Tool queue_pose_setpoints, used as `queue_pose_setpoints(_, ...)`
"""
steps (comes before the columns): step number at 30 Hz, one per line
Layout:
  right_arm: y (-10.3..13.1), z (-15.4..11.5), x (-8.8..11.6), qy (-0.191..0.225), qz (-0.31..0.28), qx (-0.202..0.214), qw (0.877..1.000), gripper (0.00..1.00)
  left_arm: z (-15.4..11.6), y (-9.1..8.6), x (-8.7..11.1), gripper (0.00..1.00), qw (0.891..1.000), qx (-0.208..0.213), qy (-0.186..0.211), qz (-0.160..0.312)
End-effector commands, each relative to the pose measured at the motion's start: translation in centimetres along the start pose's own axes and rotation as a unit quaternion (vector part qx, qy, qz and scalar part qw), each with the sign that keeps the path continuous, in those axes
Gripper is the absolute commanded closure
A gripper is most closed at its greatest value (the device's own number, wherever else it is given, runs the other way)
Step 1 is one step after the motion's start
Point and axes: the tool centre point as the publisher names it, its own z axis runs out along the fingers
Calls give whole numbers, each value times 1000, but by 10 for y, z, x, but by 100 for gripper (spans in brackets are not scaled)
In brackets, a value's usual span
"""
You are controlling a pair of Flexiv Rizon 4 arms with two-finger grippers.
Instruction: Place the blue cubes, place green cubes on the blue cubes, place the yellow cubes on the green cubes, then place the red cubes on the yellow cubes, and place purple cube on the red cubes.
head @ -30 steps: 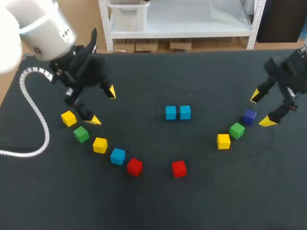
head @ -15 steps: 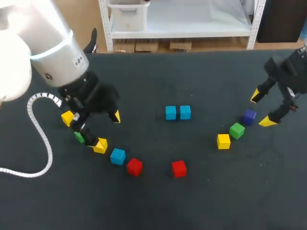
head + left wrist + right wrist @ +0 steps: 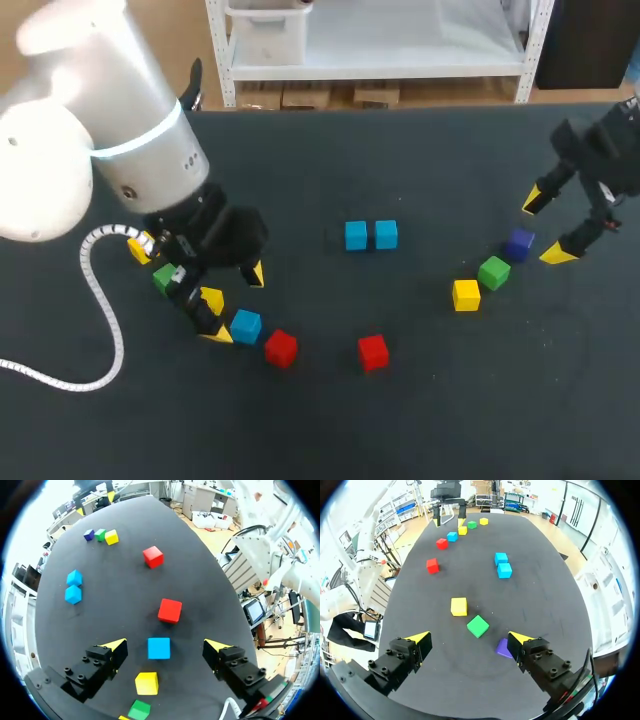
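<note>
Left jaws stand wide apart, blue cube (image 3: 159,648) lying squarely between them

The left arm (image 3: 140,150) swings in from the far left of the bench (image 3: 420,420), coming nearer and to the right along the curved row of cubes. Its jaws, a second ago just right of the yellow cube (image 3: 139,248) at the row's far-left end, now stand wide apart around the blue cube (image 3: 159,648). The arm now partly covers the green cube (image 3: 163,278).
</note>
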Motion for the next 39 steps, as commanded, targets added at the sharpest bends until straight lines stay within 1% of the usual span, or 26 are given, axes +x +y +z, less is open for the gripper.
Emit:
queue_pose_setpoints(1,0,0,0,-1,-1,0,1000,0,14,8,1,0,1000,3,2,-1)
queue_pose_setpoints(2,0,0,0,-1,-1,0,1000,0,16,8,2,0,1000,3,10,-6)
queue_pose_setpoints(7,0,0,0,-1,-1,0,1000,0,22,10,8,0,1000,2,8,-15)
queue_pose_setpoints(9,0,0,0,-1,-1,0,1000,0,23,11,10,0,1000,5,16,-19)
queue_pose_setpoints(13,0,0,0,-1,-1,0,1000,0,28,11,16,0,999,8,16,-26)
queue_pose_setpoints(22,0,0,0,-1,-1,0,1000,0,32,9,21,0,999,14,19,-24)
queue_pose_setpoints(23,0,0,0,-1,-1,0,1000,0,33,9,21,4,999,15,18,-24)
queue_pose_setpoints(25,0,0,0,-1,-1,0,1000,0,34,9,21,9,999,15,17,-24)
queue_pose_setpoints(27,0,0,0,-1,-1,0,1000,0,35,10,21,36,999,15,15,-23)
queue_pose_setpoints(28,0,0,0,-1,-1,0,1000,0,35,11,20,40,1000,15,15,-23)
queue_pose_setpoints(29,0,0,0,-1,-1,0,1000,0,35,11,20,43,1000,15,15,-22)
queue_pose_setpoints(30,0,0,0,-1,-1,0,1000,0,36,12,20,43,1000,16,15,-22)
queue_pose_setpoints(31,0,0,0,-1,-1,0,1000,0,36,12,20,40,1000,16,15,-22)
queue_pose_setpoints(33,0,0,0,-1,-1,0,1000,0,36,13,21,22,1000,17,14,-23)
queue_pose_setpoints(35,0,0,0,-1,-1,0,1000,0,36,14,21,35,1000,16,14,-22)
queue_pose_setpoints(36,0,0,0,-1,-1,0,1000,0,36,14,21,36,1000,16,14,-22)
queue_pose_setpoints(37,0,0,0,-1,-1,0,1000,0,36,14,21,51,1000,16,15,-22)
queue_pose_setpoints(38,0,0,0,-1,-1,0,1000,0,36,14,21,58,1000,15,15,-22)
queue_pose_setpoints(39,0,0,0,-1,-1,0,1000,0,36,15,21,60,1000,15,15,-22)
